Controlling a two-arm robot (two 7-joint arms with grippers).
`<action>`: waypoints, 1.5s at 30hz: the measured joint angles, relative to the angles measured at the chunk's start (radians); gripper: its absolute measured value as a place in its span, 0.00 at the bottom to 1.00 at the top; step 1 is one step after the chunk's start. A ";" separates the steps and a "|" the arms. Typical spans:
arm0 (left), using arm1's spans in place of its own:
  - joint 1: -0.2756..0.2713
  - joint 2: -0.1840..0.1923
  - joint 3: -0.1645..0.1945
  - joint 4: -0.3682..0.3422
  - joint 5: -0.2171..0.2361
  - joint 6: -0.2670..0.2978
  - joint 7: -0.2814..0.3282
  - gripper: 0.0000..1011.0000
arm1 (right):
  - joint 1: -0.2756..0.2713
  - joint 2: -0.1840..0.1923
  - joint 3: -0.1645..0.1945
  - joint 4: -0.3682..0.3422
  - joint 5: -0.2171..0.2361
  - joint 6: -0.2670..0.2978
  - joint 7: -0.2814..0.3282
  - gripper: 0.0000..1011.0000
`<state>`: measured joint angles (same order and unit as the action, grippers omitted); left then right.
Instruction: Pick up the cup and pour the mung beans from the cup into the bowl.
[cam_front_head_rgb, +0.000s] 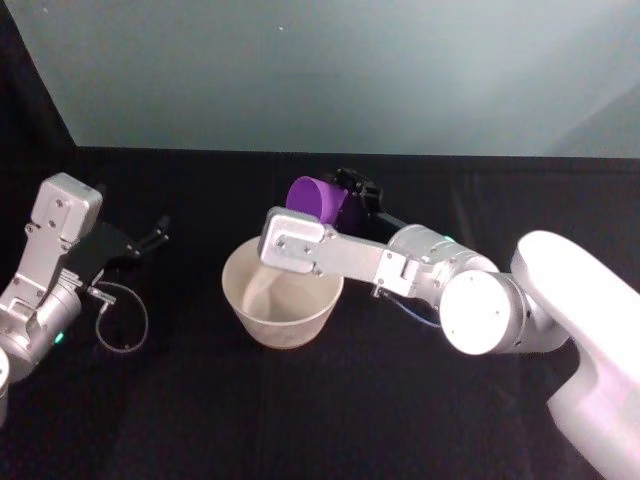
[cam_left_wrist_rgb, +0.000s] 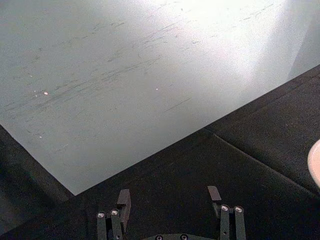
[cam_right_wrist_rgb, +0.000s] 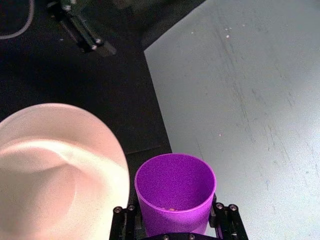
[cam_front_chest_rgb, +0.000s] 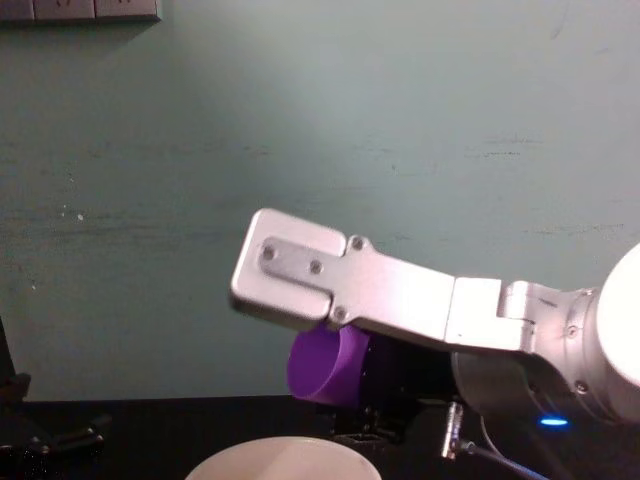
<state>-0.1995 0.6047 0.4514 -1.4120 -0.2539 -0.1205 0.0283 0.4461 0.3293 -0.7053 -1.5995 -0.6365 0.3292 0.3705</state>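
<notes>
small purple plastic cup (cam_front_head_rgb: 318, 200) is clamped, tipped, by right gripper (cam_right_wrist_rgb: 174, 219) above far rim of wide white bowl (cam_front_head_rgb: 285, 325) | left gripper (cam_left_wrist_rgb: 169, 196) is parked at left; jaws parted, empty

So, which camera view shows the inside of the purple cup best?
Right wrist view: it looks into the cup, held by the right gripper beside the bowl. Head view shows it tilted; chest view, its side.

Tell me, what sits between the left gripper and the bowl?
Nothing. In the head view, the stretch of black table between the left gripper and the bowl is bare.
</notes>
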 joint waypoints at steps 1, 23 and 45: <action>0.000 0.000 0.000 0.000 0.000 0.000 0.000 0.99 | 0.002 -0.001 -0.004 0.001 -0.009 0.002 0.003 0.71; 0.000 0.000 0.000 0.000 0.000 0.000 0.000 0.99 | 0.025 -0.012 -0.112 -0.004 -0.243 0.054 0.065 0.71; 0.000 0.000 0.000 0.000 0.000 0.000 0.000 0.99 | -0.002 0.011 -0.151 -0.065 -0.420 0.081 0.101 0.71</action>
<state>-0.1995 0.6047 0.4514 -1.4120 -0.2539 -0.1205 0.0283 0.4436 0.3401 -0.8562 -1.6648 -1.0562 0.4106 0.4720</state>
